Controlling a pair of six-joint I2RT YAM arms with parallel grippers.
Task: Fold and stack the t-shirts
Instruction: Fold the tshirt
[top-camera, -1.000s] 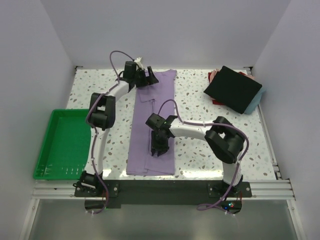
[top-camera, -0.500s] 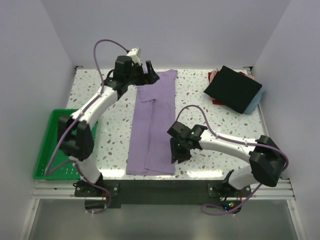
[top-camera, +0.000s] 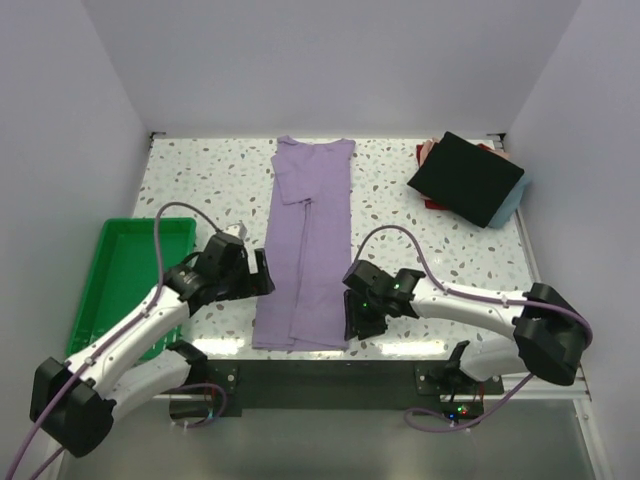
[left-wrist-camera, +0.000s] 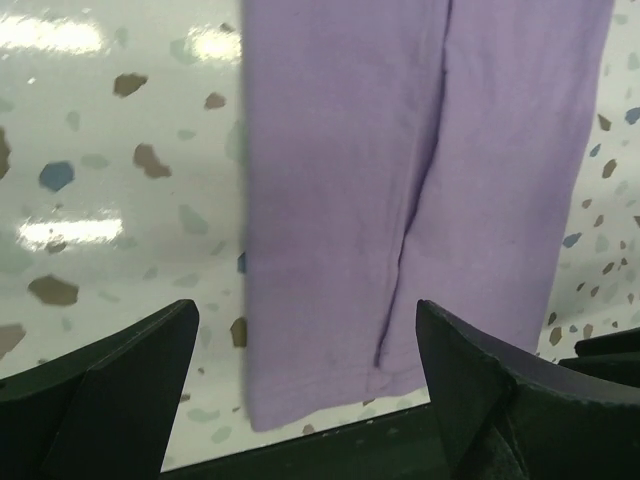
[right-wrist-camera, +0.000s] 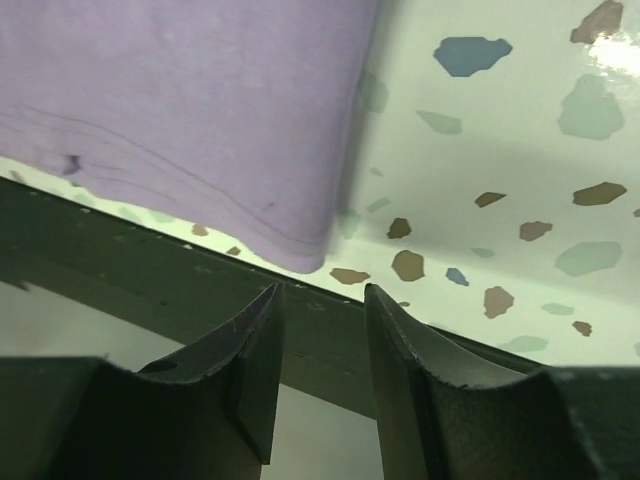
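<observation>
Left arm reaches low across the table, left gripper (top-camera: 265, 276) wide open just beside the purple tee's (top-camera: 310, 240) left edge. Right arm low, right gripper (top-camera: 352, 322) at the tee's near right corner, fingers narrow, empty. Tee lies mid-table, folded long.

Lavender t-shirt (top-camera: 310, 240): folded lengthwise into a long narrow strip, flat on surface (top-camera: 200, 180), far edge to near edge, hem nearest, layered edges showing there. Far-right corner: folded black t-shirt (top-camera: 466, 178) on top, askew; red/pink shirt (top-camera: 425, 152) and light blue shirt (top-camera: 517, 200) peeking from beneath.
</observation>
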